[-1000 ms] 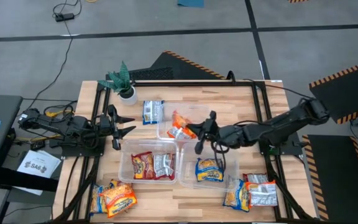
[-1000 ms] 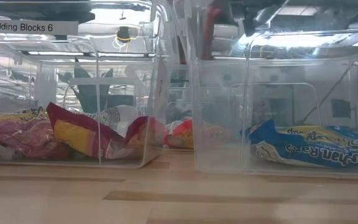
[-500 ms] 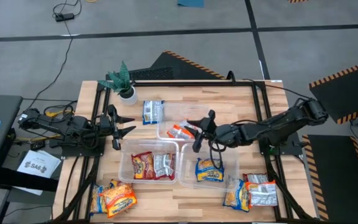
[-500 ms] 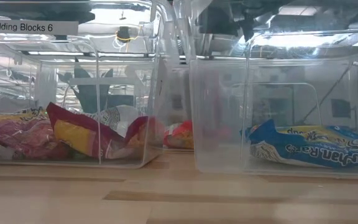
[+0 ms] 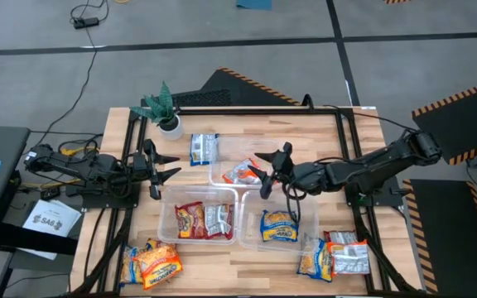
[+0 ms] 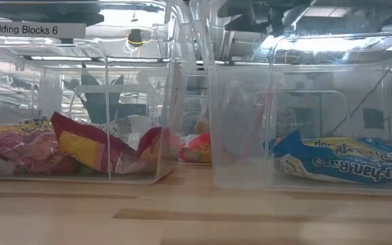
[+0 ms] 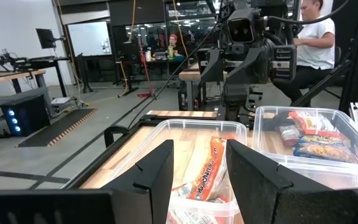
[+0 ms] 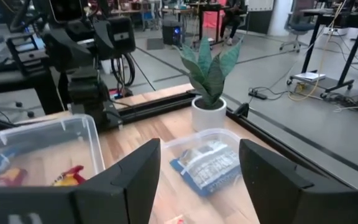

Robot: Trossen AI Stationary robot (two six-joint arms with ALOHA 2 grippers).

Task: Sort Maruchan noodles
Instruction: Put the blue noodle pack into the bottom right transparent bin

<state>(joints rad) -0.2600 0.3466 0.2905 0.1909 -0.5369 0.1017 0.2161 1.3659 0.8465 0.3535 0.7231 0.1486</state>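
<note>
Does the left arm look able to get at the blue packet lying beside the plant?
Probably yes. The left hand is open, empty and hovers near the blue packet, which lies loose on the table outside the tubs, with nothing between them.

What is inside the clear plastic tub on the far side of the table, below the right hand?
The clear rectangular plastic tub holds one orange noodle packet. The open right hand hovers over its edge, so the part underneath is hidden.
</note>
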